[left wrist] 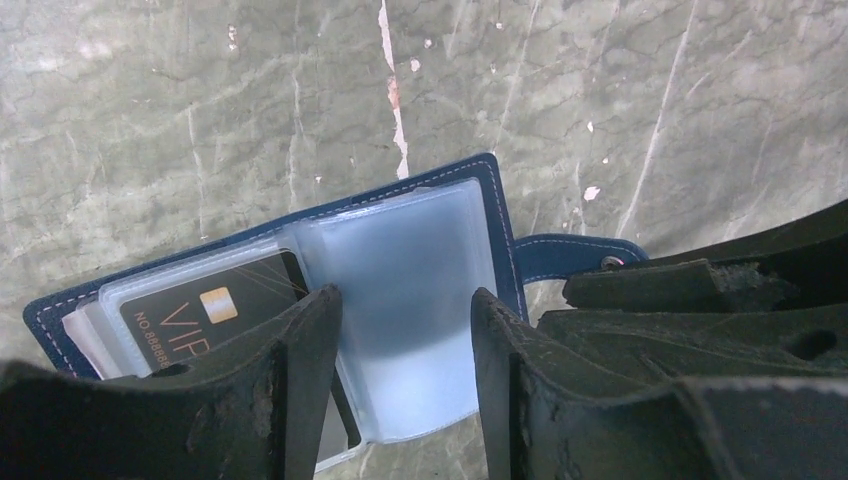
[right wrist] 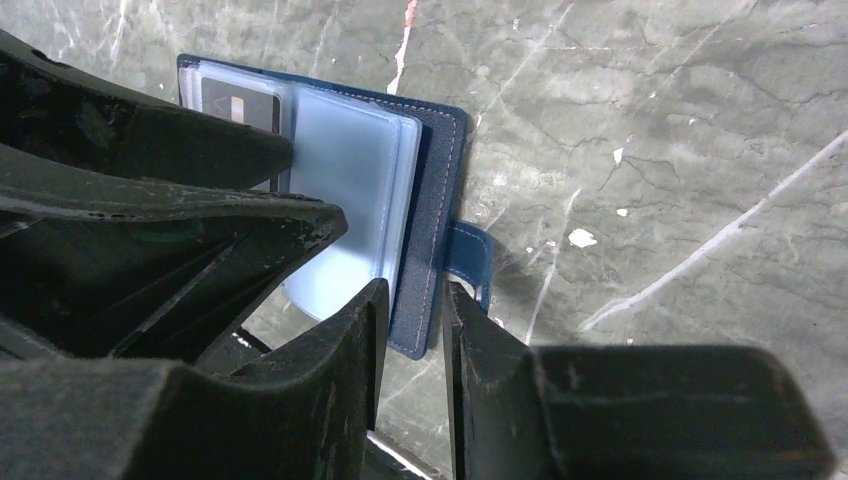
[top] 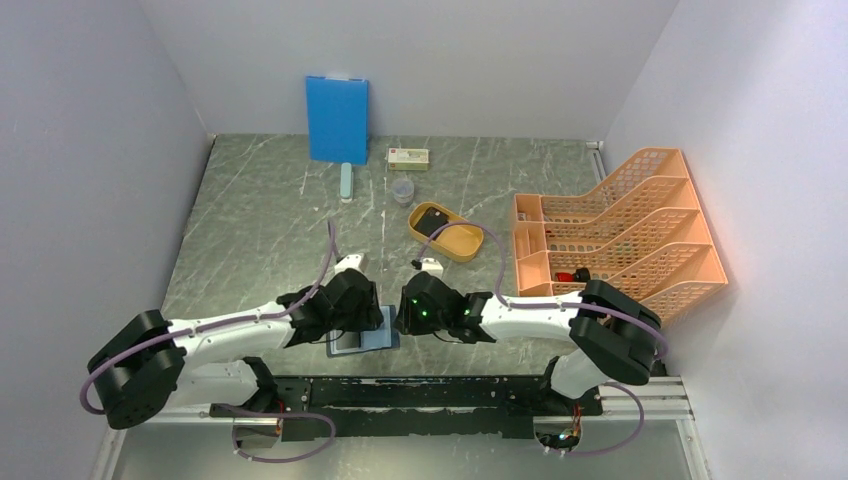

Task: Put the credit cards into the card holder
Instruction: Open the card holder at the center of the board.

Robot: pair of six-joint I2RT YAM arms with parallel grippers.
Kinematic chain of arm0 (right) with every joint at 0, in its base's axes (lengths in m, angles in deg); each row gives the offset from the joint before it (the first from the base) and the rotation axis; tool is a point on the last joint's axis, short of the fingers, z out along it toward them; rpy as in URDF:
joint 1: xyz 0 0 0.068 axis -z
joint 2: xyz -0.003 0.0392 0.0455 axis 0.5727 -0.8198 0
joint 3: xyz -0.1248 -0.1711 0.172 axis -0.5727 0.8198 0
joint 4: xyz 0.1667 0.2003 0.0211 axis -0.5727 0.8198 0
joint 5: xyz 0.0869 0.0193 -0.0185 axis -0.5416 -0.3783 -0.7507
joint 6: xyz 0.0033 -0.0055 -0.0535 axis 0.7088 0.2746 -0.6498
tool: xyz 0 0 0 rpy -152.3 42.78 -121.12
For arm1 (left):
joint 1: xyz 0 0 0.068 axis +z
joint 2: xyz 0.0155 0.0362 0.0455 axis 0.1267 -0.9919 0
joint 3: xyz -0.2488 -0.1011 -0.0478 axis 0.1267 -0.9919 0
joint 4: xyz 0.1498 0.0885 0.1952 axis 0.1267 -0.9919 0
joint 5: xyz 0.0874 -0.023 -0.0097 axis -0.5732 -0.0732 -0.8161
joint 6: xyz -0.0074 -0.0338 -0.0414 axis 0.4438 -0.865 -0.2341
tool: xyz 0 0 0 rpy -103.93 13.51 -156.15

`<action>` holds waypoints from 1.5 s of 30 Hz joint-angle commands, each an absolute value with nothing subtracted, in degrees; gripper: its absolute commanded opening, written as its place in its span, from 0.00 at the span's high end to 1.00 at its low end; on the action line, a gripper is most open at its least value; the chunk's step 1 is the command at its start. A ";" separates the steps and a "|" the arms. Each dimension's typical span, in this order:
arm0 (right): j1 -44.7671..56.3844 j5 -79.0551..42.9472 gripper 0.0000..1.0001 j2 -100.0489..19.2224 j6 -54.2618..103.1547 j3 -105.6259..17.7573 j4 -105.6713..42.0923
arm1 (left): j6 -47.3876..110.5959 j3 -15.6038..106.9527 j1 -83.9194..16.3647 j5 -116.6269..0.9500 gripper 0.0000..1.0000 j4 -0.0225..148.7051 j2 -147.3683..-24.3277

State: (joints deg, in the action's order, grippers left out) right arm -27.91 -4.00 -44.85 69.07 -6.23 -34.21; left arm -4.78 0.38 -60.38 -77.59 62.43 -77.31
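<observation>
The left gripper hovers with jaws apart over the open card holder, which lies flat on the table between both arms. A black card sits in its floppy, slippery-looking plastic sleeves. The right gripper hovers slightly open at the stiffer navy cover edge, probably the best hold.

From above we see both arms reaching inward over the grey marbled counter, the left tool and right tool meeting over the open card holder near the front edge. Farther back lie a yellow-orange oval tray, an orange file rack at right, and a blue board leaning against the wall.
</observation>
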 commanded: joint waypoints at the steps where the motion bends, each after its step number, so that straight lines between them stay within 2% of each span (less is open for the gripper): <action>1: -27.54 -2.77 0.70 -43.62 69.41 -5.55 -34.25 | -3.17 2.99 -60.45 -78.30 0.45 63.42 -79.89; 9: -27.52 -1.78 0.70 -42.47 68.57 -5.52 -33.04 | -2.84 3.18 -60.42 -82.12 0.53 61.13 -86.66; 23: -27.50 -1.45 0.70 -41.18 67.97 -4.97 -32.65 | -3.27 1.33 -60.40 -83.55 0.94 61.76 -89.75; 26: -27.52 -1.23 0.69 -41.16 68.08 -4.75 -32.65 | -3.78 0.98 -60.45 -83.60 0.95 61.63 -89.56; 28: -27.54 -1.10 0.70 -41.22 68.16 -4.45 -32.65 | -4.08 0.88 -60.40 -83.53 0.93 61.44 -87.97; 33: -27.51 -1.01 0.70 -40.97 68.28 -4.25 -32.65 | -4.08 1.69 -60.42 -82.89 0.64 59.88 -81.37; 36: -27.55 -1.01 0.70 -40.78 68.26 -4.32 -32.65 | -3.63 3.47 -60.40 -82.32 0.56 58.27 -79.42; 45: -27.52 -0.71 0.69 -39.59 68.26 -4.05 -32.65 | -3.14 5.77 -60.70 -79.61 0.47 57.82 -76.41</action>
